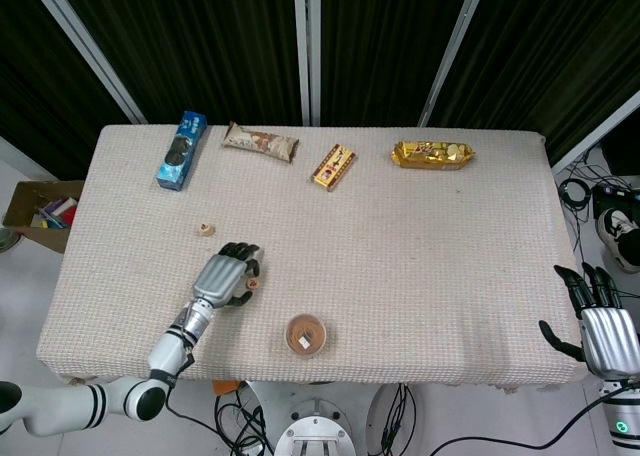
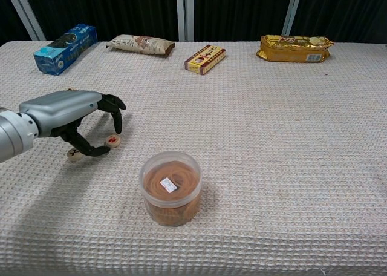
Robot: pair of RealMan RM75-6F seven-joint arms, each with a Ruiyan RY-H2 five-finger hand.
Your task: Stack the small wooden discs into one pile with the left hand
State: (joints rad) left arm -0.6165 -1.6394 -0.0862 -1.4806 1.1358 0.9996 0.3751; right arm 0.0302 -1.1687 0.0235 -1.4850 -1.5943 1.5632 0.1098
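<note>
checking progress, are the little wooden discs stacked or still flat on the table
Partly stacked. The red-marked disc and the dark-marked disc lie apart under the left hand; a stack of two sits farther off.

A: Where do the small discs lie?

B: One disc [image 2: 112,141] sits just left of and behind the round tub [image 2: 171,188], right at the fingertips of the left hand [image 2: 71,114]. A second disc [image 2: 75,155] lies beside it to the left, under that hand. A stack of two discs stands apart, further back on the table [image 1: 420,246].

A: And along the far edge?

B: From left to right: a box [image 1: 181,151], a packet [image 1: 260,141], a small carton [image 1: 334,166], then a wide packet [image 1: 431,155].

A: The other hand?

B: The right hand [image 1: 601,321] is off the table's right front corner, well apart from everything.
</note>
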